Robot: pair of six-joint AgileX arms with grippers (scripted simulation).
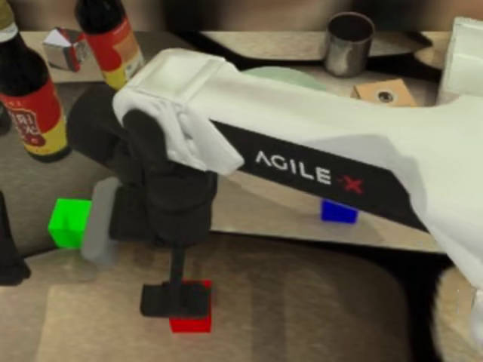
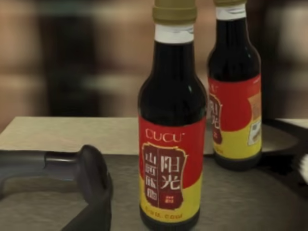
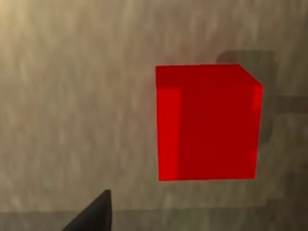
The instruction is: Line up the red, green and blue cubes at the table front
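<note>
The right arm (image 1: 324, 162) reached across the table front (image 1: 302, 302), its gripper (image 1: 175, 299) directly above the red cube (image 1: 193, 323); whether its claw was apart or together could not be told. The steel cup (image 1: 349, 43) stood far behind the red cube, contents hidden. The green cube (image 1: 69, 222) lay behind-left of the red cube, the blue cube (image 1: 338, 212) behind-right. The left gripper (image 1: 9, 256) sat left of the red cube, near the table's edge.

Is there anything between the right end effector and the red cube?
Nothing visible. The right end effector hangs directly over the red cube at the table front; the right wrist view shows only bare tabletop around the cube. The soy sauce bottles stand far back.
</note>
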